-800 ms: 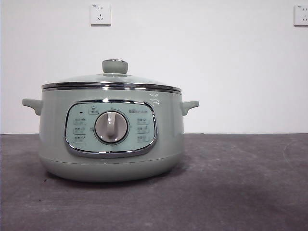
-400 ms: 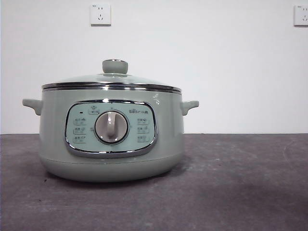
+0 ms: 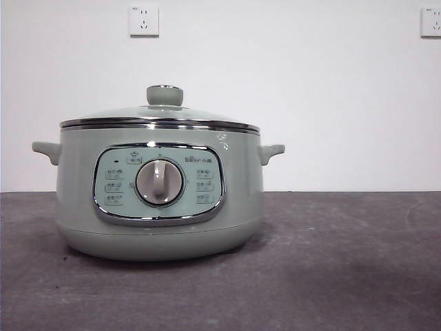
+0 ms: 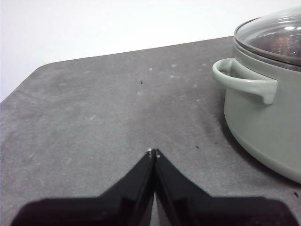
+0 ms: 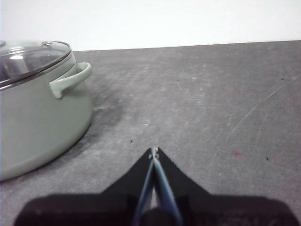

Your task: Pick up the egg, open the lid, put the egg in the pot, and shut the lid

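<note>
The pale sage-green pot (image 3: pixel 160 200) stands on the dark table, its control panel and round dial (image 3: pixel 160 182) facing the front view. The glass lid (image 3: pixel 160 116) with a steel rim and pale green knob (image 3: pixel 165 95) sits shut on the pot. The pot also shows in the left wrist view (image 4: pixel 268 113) and in the right wrist view (image 5: pixel 37 117). My left gripper (image 4: pixel 154 152) is shut and empty, off to one side of the pot. My right gripper (image 5: pixel 154 151) is shut and empty on the pot's other side. The egg is out of view.
The dark grey table (image 3: pixel 331 262) stretches to a white wall with two sockets (image 3: pixel 143 21). The table's rounded corner and edge show in the left wrist view (image 4: pixel 28 80).
</note>
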`<move>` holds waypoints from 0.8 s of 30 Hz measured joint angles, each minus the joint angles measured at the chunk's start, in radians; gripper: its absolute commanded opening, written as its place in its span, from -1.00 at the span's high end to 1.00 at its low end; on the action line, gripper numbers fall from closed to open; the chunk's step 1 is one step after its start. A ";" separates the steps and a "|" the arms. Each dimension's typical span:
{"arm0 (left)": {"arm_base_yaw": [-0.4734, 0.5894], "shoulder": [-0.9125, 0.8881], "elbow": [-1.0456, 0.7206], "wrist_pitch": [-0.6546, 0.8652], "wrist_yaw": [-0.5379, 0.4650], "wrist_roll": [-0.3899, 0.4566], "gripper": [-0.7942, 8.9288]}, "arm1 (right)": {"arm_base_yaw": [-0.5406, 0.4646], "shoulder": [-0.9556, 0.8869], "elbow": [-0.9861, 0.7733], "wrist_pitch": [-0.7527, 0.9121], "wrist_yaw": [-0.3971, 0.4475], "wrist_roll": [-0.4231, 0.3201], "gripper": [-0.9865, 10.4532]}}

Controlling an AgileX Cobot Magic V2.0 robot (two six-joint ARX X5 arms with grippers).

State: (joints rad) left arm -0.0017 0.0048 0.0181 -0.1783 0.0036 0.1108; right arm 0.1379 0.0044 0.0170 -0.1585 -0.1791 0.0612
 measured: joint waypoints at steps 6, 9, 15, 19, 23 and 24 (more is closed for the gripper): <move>0.000 0.000 0.000 0.000 0.000 0.000 0.84 | 0.000 0.001 0.000 0.000 0.000 0.007 0.83; 0.000 0.000 0.000 0.000 0.000 0.000 0.84 | 0.000 0.001 0.000 0.000 0.000 0.007 0.83; 0.000 0.000 0.000 0.000 0.000 0.000 0.84 | 0.000 0.001 0.000 0.000 0.000 0.010 0.83; 0.000 0.000 0.000 0.000 0.000 0.000 0.84 | 0.000 0.001 0.000 0.000 0.000 0.010 0.83; 0.000 0.000 0.000 0.000 0.000 0.000 0.84 | 0.000 0.001 0.000 0.000 0.000 0.010 0.83; 0.000 0.000 0.000 0.000 0.000 0.000 0.84 | 0.000 0.001 0.000 0.000 0.000 0.010 0.83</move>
State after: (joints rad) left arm -0.0017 0.0048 0.0181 -0.1783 0.0036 0.1108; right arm 0.1379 0.0055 0.0170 -0.1585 -0.1791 0.0715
